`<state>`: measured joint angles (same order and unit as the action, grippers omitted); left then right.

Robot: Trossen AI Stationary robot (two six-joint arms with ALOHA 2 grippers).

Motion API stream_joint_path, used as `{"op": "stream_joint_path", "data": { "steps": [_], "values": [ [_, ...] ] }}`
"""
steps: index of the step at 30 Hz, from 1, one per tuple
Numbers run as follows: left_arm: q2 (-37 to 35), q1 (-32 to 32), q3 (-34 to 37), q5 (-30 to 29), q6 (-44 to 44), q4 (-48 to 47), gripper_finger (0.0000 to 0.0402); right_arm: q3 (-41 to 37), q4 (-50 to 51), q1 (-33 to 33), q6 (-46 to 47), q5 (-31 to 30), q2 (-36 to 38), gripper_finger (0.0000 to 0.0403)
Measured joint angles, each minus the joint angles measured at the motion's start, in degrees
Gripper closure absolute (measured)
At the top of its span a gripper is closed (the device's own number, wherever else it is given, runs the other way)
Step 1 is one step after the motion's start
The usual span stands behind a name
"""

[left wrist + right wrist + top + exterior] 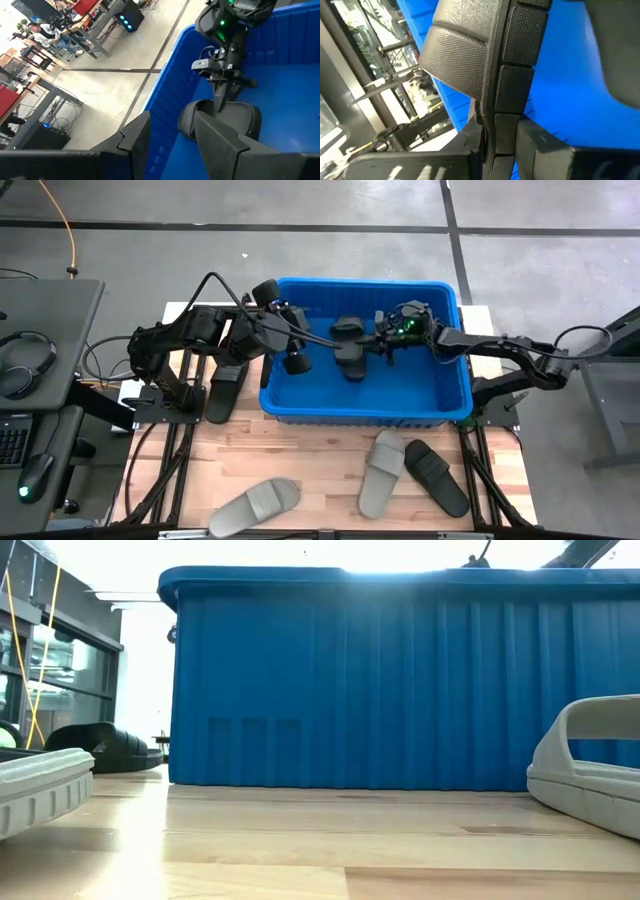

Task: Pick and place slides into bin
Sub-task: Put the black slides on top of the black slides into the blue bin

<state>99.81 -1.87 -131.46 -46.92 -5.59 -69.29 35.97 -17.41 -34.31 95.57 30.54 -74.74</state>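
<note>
- My bin (440, 405) is showing bright blue, ribbed walls.
- Black slides (350, 350) are lying inside; grey slides (381, 473) are sitting at lower frame.

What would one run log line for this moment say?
right gripper: shut on black slide inside bin | left gripper: open, empty, over bin | outside bin: two grey slides, two black slides
</note>
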Motion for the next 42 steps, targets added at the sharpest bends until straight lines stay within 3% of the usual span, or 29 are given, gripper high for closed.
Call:
{"op": "stream_joint_path", "data": {
  "steps": [18, 30, 42],
  "values": [
    [0.0, 0.0, 0.0, 0.0, 0.0, -1.6, 0.0259, 0.0, 0.7, -6.0, -1.3, 4.6, -2.5, 0.0363],
    [0.0, 0.0, 0.0, 1.9, 0.1, -1.5, 0.0259, 4.3, 0.5, -6.5, -4.5, 8.3, -9.3, 0.0363],
    [0.0, 0.0, 0.0, 2.0, 0.1, -1.9, 0.0259, 5.5, 8.1, -6.5, -8.5, 9.1, -10.8, 0.0361]
  ]
}}
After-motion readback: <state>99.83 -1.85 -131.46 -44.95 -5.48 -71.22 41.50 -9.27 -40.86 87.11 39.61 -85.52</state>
